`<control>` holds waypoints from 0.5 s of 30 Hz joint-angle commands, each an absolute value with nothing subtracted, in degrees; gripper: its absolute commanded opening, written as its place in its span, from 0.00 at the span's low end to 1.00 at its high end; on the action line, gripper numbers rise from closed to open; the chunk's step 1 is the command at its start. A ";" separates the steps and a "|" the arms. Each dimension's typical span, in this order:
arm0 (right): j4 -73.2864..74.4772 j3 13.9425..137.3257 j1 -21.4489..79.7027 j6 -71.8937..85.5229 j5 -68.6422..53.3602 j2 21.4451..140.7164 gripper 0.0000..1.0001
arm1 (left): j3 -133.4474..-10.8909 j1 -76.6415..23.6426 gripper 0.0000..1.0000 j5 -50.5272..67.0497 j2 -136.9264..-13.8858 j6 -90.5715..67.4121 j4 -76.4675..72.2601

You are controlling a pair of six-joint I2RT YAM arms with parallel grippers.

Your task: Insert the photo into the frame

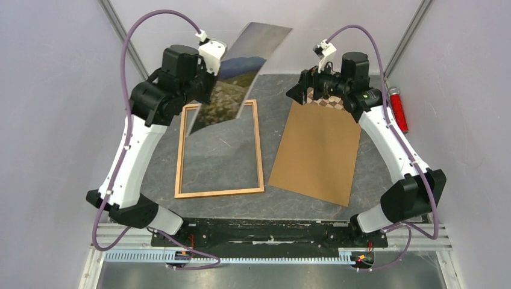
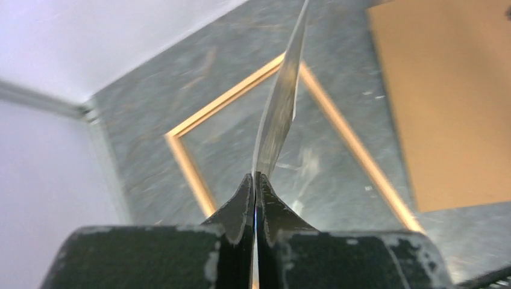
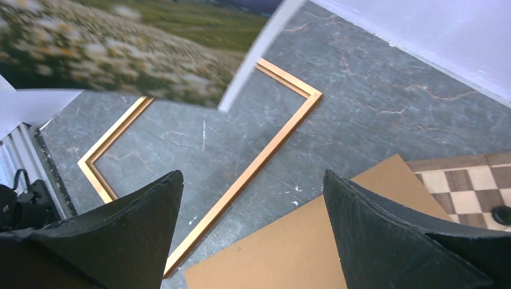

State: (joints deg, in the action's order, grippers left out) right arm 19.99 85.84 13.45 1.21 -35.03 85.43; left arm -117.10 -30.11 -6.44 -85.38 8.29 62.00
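Note:
The photo (image 1: 241, 72), a print of mountains and a flowered meadow, hangs in the air above the far end of the frame, held by its left edge. My left gripper (image 1: 212, 75) is shut on it. In the left wrist view the photo (image 2: 278, 114) runs edge-on from the closed jaws of the gripper (image 2: 255, 176). The thin light-brown wooden frame (image 1: 219, 192) lies flat on the grey table, its inside bare; it also shows in the left wrist view (image 2: 191, 174) and the right wrist view (image 3: 241, 180). My right gripper (image 1: 299, 91) is open and empty above the backing board's far end; in its wrist view the gripper (image 3: 253, 180) faces the photo (image 3: 120, 42).
A plain brown backing board (image 1: 316, 150) lies right of the frame. A brown-and-cream chessboard (image 3: 467, 183) lies partly under its far end. A red cylinder (image 1: 398, 109) lies by the right wall. Walls close in on both sides.

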 commanded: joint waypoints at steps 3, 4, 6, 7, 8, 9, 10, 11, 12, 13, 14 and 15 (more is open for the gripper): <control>15.59 87.79 16.29 4.64 -35.79 86.63 0.89 | -119.14 -29.07 0.02 -30.91 -82.44 17.22 73.06; 15.36 87.47 16.47 4.79 -35.77 86.66 0.89 | -117.74 -28.94 0.02 -33.44 -81.53 17.55 73.34; 14.89 86.33 16.75 5.07 -35.81 86.62 0.89 | -112.19 -28.26 0.02 -36.83 -78.69 18.73 71.57; 14.58 85.41 16.92 5.13 -35.77 86.41 0.89 | -109.01 -27.97 0.02 -37.92 -77.45 19.22 70.76; 14.22 84.61 17.03 5.16 -35.82 86.19 0.89 | -106.65 -27.95 0.02 -38.19 -76.53 19.37 70.51; 14.10 83.64 17.17 5.17 -35.78 86.13 0.89 | -104.21 -27.91 0.02 -37.67 -75.62 19.29 70.53; 13.85 82.74 17.35 5.11 -35.77 85.91 0.89 | -102.44 -27.95 0.02 -36.96 -75.07 18.86 70.56; 13.78 82.10 17.50 5.15 -35.77 85.88 0.89 | -100.69 -27.95 0.02 -35.59 -74.78 18.39 70.75; 13.65 81.56 17.77 5.06 -35.85 85.81 0.89 | -99.38 -27.95 0.02 -34.05 -74.69 17.63 71.27; 13.53 81.02 17.99 4.97 -35.94 85.74 0.89 | -97.81 -28.05 0.02 -31.96 -74.84 16.67 71.81; 13.32 80.21 18.33 4.72 -35.95 85.48 0.89 | -96.22 -28.42 0.02 -30.54 -75.22 16.03 72.30; 13.04 79.45 18.60 4.42 -36.14 85.10 0.89 | -94.75 -28.74 0.02 -28.80 -75.44 15.05 72.50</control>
State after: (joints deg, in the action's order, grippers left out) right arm 15.86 81.54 17.39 4.51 -35.31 86.98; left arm -98.96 -28.03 -32.58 -75.59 16.01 71.48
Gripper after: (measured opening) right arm 0.887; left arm 0.031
